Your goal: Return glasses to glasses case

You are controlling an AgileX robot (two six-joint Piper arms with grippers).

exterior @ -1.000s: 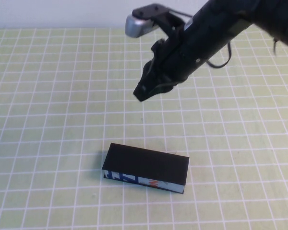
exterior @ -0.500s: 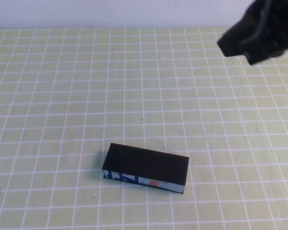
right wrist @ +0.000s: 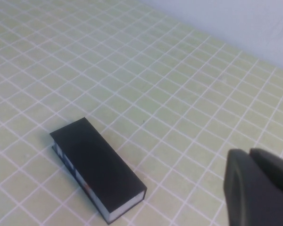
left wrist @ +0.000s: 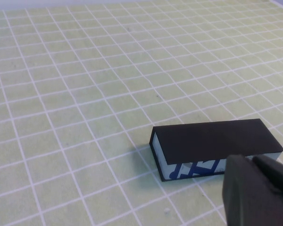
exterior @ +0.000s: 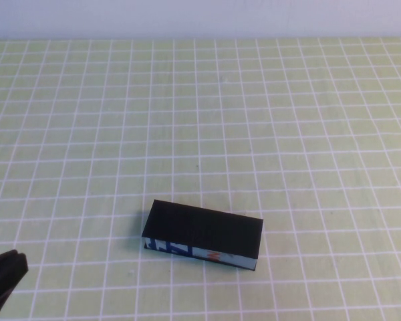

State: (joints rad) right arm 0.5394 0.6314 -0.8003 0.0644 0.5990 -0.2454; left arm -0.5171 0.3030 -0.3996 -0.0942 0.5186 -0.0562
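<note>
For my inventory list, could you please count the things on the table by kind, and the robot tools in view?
Glasses case, lid closed: 1
Glasses: 0 visible
Left tool, at the near left edge: 1
Right tool, raised beside the case: 1
Total: 3

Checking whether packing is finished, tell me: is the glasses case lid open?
No, the glasses case lies shut, its black lid flat on top, left gripper beside it.
</note>
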